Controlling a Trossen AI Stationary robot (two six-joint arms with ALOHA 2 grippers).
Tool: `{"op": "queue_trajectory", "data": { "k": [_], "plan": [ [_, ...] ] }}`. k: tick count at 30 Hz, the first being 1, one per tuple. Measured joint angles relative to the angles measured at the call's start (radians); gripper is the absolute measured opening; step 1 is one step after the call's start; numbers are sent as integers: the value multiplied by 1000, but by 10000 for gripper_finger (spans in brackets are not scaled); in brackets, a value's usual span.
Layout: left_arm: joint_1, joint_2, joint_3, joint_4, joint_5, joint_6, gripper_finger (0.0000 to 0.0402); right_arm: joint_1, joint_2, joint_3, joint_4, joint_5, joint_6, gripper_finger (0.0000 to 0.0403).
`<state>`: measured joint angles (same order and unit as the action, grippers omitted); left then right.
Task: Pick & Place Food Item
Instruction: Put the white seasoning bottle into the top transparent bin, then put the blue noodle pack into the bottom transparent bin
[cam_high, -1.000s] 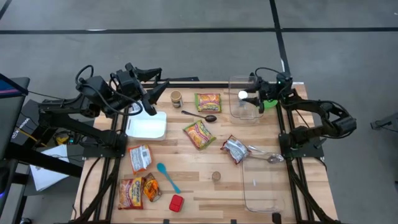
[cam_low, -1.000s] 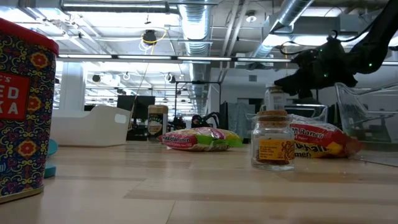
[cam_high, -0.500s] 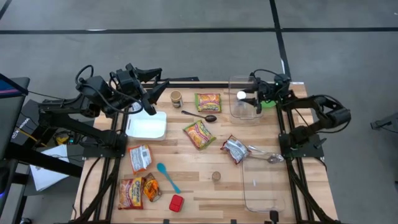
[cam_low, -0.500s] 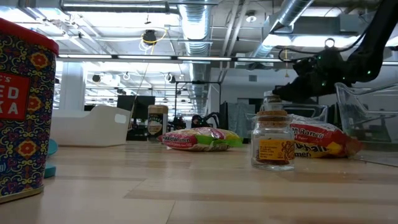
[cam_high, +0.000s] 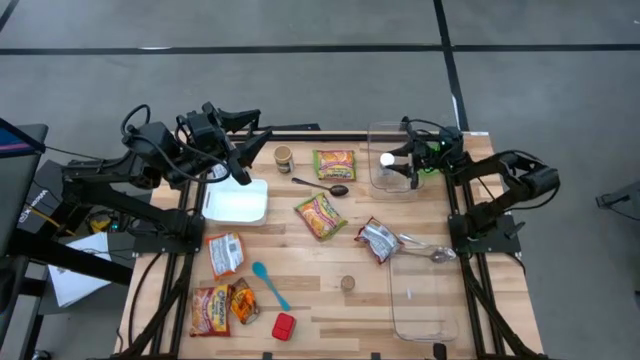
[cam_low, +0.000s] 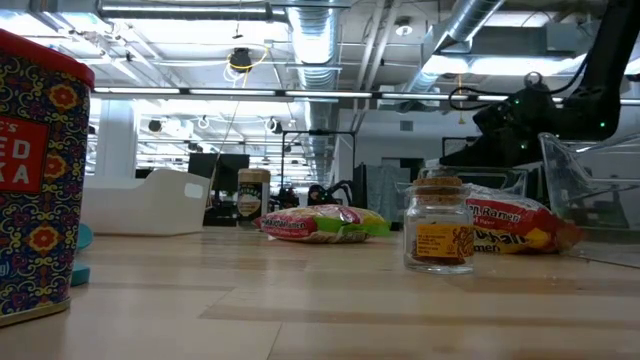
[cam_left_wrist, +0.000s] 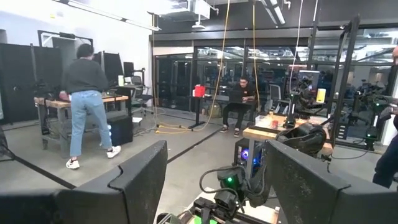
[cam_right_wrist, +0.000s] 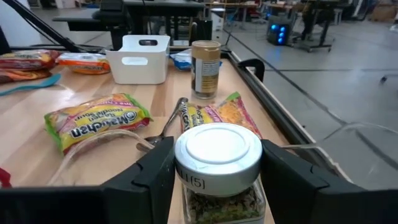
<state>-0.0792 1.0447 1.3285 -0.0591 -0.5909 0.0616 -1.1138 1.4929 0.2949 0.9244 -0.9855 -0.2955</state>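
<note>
Even overhead light falls on the wooden table (cam_high: 320, 300), bright and flat, with only short soft shadows beside the packets. From table height, ceiling strip lights (cam_low: 230, 95) burn white against a dim hall — the near red tin (cam_low: 40, 180) at the frame edge is sharp and in focus, and the arm at right reads as a dark silhouette. Light glares off the clear bin (cam_high: 395, 160) and off the jar's white lid (cam_right_wrist: 217, 146), which shows a pale sheen. In the left wrist view the 2 near fingers (cam_left_wrist: 130, 180) loom dark and blurred — the room behind stays sharp, its glass walls reflecting lamps. Straight lines bow slightly toward the edges of both wrist views.
</note>
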Motion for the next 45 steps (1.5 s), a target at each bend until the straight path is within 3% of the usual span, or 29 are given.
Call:
{"op": "queue_trajectory", "data": {
  "k": [12,19,25,34,38,45],
  "plan": [
    [0,0,0,0,0,0,259,69,56,-11,58,34,32,187],
    [0,0,0,17,0,0,259,63,130,-13,237,53,129,187],
    [0,0,0,17,0,0,259,66,165,-13,247,49,205,187],
    [0,0,0,17,0,0,259,63,164,-13,296,93,366,336],
    [0,0,0,17,0,0,259,59,163,-13,370,96,456,349],
    [0,0,0,16,0,0,259,35,59,-13,479,96,668,327]
  ]
}}
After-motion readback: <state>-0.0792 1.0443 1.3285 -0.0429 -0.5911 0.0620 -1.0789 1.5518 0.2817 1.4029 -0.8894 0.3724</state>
